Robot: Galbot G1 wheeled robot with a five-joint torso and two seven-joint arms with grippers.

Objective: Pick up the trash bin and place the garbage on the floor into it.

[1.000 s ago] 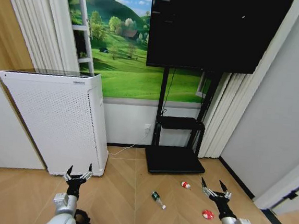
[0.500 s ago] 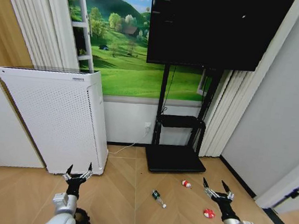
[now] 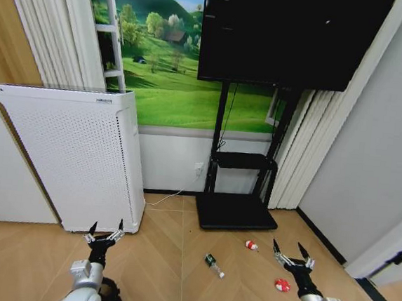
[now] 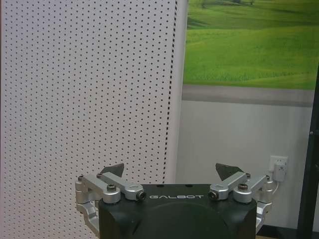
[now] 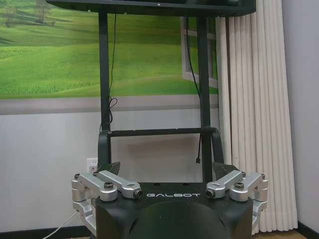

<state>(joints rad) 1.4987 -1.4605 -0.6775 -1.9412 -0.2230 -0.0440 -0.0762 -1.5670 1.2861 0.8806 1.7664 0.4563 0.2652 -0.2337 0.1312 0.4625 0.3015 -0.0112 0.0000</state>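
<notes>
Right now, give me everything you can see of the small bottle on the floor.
The bottle is small and clear-looking, with a green label around its body and a pale end pointing toward the robot. It lies on its side on the wooden floor, angled diagonally, in front of the black TV stand base. Nothing touches it but the floor. It sits apart from the red-and-white piece and the red piece, between the open left gripper and open right gripper, both held well above the floor.
</notes>
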